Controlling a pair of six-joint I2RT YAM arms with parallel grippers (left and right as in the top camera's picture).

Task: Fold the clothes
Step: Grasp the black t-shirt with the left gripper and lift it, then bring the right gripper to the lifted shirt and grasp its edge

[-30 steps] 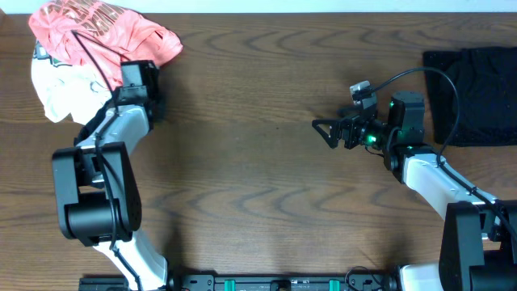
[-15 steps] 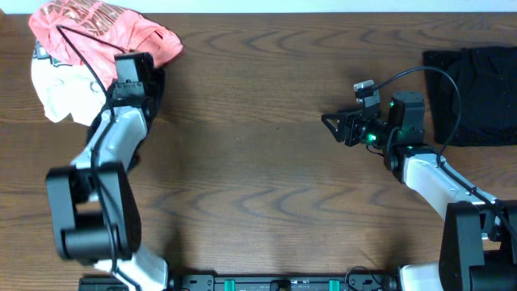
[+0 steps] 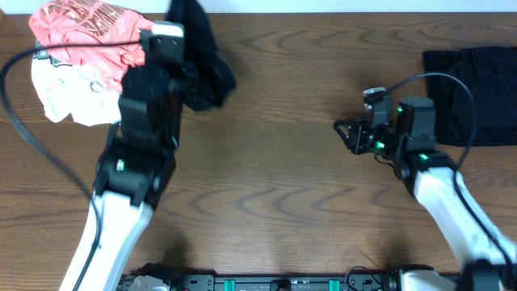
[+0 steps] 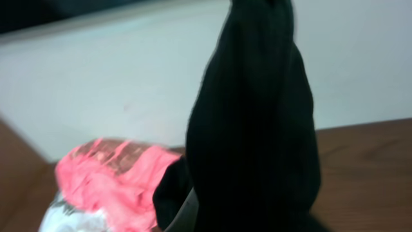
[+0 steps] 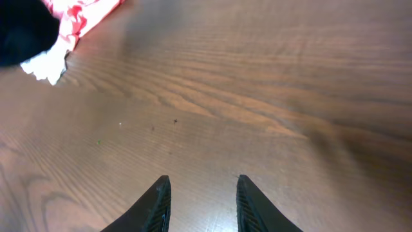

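A plain black garment (image 3: 202, 65) hangs bunched and lifted above the table's back left, beside the pile. My left gripper (image 3: 187, 79) is shut on it. In the left wrist view the black cloth (image 4: 257, 129) fills the middle and hides the jaws, apart from one finger edge (image 4: 187, 212). My right gripper (image 3: 341, 129) hovers low over bare wood at centre right, pointing left. Its fingers (image 5: 161, 200) stand apart with nothing between them.
A coral-pink printed shirt (image 3: 89, 32) lies on a white garment (image 3: 65, 93) at the back left corner. Folded black garments (image 3: 477, 93) sit at the right edge, behind my right arm. The table's back edge runs just past the pile.
My left gripper shut at the pile and rose, pulling the black garment up and to the right. My right gripper narrowed and drifted slightly right.
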